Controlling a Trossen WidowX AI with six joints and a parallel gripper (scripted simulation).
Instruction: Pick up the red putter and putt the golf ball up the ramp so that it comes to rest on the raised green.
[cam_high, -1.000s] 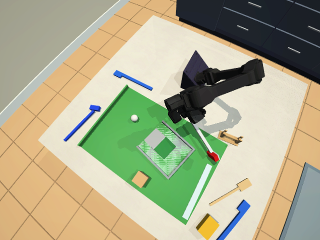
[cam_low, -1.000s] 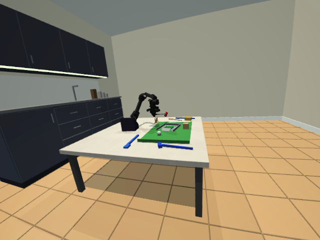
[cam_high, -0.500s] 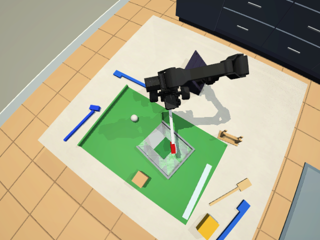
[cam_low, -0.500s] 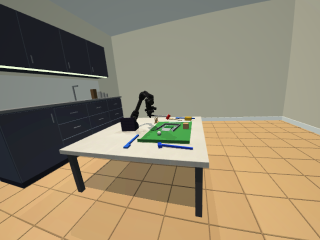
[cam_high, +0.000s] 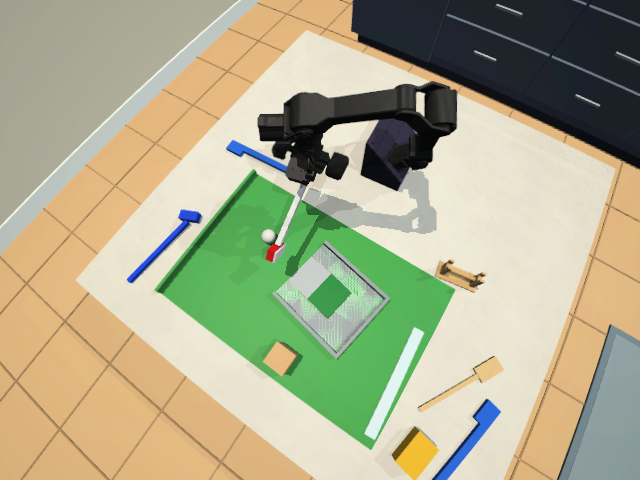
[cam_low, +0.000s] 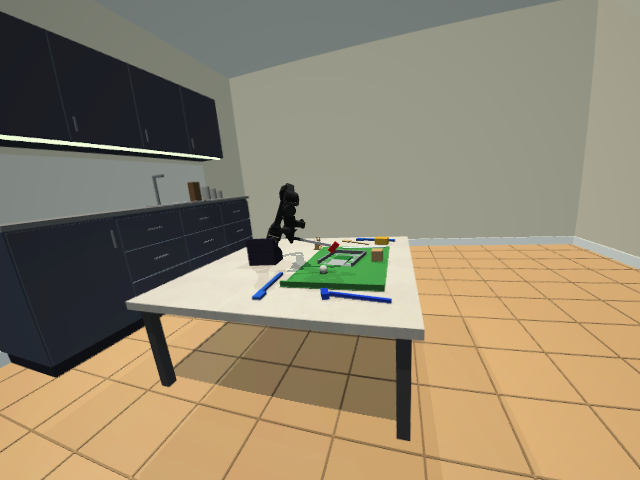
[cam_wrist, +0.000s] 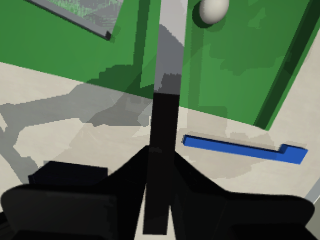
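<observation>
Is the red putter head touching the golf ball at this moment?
Cannot tell. In the top view the putter head sits right beside the golf ball, but the exterior view suggests it is raised; no view shows contact or gap plainly.

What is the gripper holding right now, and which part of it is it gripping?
The gripper is shut on the red putter, gripping the dark handle end of its shaft, with the red head raised near the golf ball.
</observation>
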